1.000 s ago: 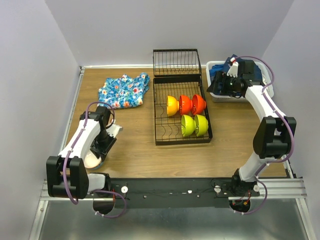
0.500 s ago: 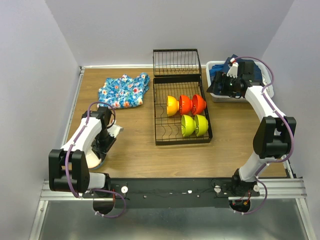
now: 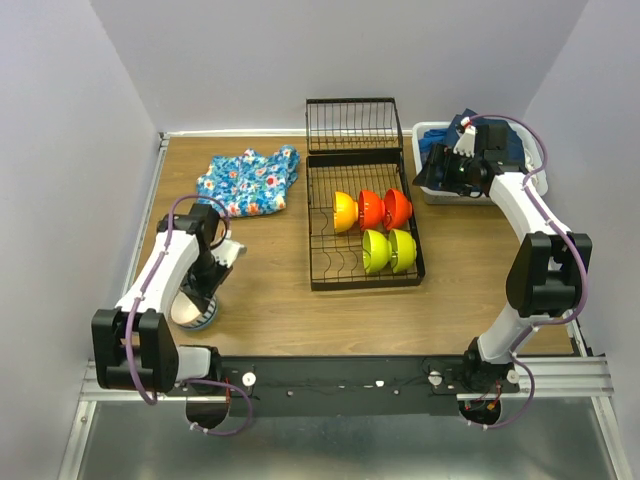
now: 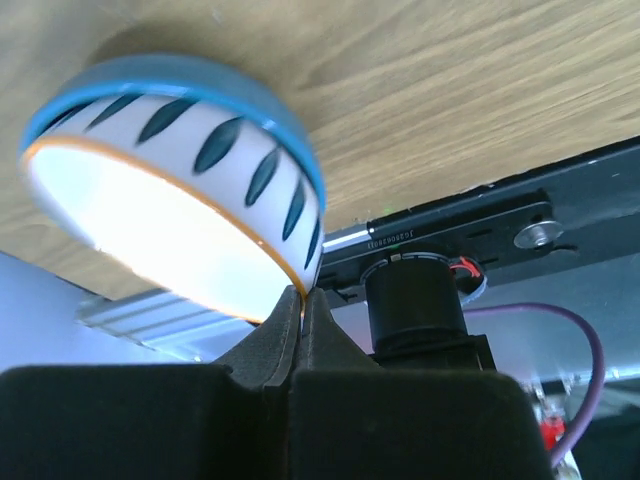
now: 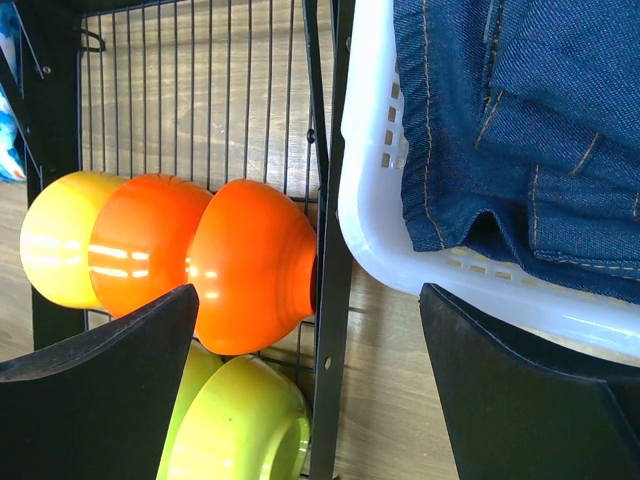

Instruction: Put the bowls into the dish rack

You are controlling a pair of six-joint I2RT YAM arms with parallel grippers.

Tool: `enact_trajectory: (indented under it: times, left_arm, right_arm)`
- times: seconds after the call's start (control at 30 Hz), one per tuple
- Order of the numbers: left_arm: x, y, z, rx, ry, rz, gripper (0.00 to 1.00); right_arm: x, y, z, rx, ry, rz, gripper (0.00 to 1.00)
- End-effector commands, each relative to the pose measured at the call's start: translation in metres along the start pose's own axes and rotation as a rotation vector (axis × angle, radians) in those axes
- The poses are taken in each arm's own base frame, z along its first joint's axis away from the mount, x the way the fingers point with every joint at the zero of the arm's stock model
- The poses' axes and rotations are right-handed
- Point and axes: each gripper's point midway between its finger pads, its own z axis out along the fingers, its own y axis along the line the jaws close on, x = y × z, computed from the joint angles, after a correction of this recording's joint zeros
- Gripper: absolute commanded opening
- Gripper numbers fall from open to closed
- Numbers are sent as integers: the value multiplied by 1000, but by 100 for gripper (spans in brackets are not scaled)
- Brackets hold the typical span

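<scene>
Table point(image 3: 270, 310): brown wood, filling the middle of the top view.
Dish rack point(image 3: 330, 225): black wire, at the centre of the top view, its hinged end section toward the top of the frame.
White basket point(image 3: 428, 190): at the upper right, just beside the rack and full of blue denim point(image 5: 520, 120).
Floral cloth point(image 3: 248, 180): crumpled at the upper left, well apart from the rack.
Bowls already racked: a yellow bowl point(image 3: 345, 211), two red-orange bowls point(image 3: 384, 209) and two lime bowls point(image 3: 389, 250) stand on edge in two rows.
Blue-and-white bowl point(image 4: 170, 200): at the lower left of the top view, well apart from the rack and tipped up on its edge; whether it is clear of the wood I cannot tell.
Left gripper point(image 4: 303, 300): its fingers are pinched together on that bowl's thin rim, at a single spot.
Right gripper point(image 5: 308, 290): fingers spread wide and holding nothing, hanging over the basket's rim next to the rack.
Step in hand: by my reckoning, lifting a loose bowl briefly to set it back down on the table.
Risk, slip: a narrow hold on a smooth rim could let the bowl swing or drop on the lift.
Risk, crowding: the racked bowls sit touching, so a careless entry could knock one over.
Risk, arms: the right arm waits close to the rack and could be in the way.
</scene>
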Motion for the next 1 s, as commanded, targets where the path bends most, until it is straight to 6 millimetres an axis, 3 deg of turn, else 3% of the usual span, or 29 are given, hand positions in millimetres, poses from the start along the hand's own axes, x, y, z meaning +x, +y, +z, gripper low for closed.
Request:
enact_trajectory:
  times: [0.0, 0.17, 0.4, 0.63, 0.73, 0.97]
  left_arm:
    - [-2, -2, -40, -7, -80, 37, 0]
    - [-17, 5, -60, -35, -135, 61, 0]
    - [-45, 4, -66, -30, -193, 68, 0]
    - [-105, -1, -86, -120, -302, 211, 0]
    - [-129, -7, -83, -131, -325, 261, 0]
    - [-159, -5, -44, -162, -308, 280, 0]
  right_arm:
    - [-5, 6, 0, -19, -19, -7, 100]
    - [-8, 4, 2, -19, -21, -3, 100]
    - [-9, 3, 4, -12, -19, -9, 100]
    - [-10, 0, 4, 3, -20, -21, 100]
    - [-12, -2, 4, 15, -24, -32, 100]
    - [-17, -5, -1, 40, -32, -59, 100]
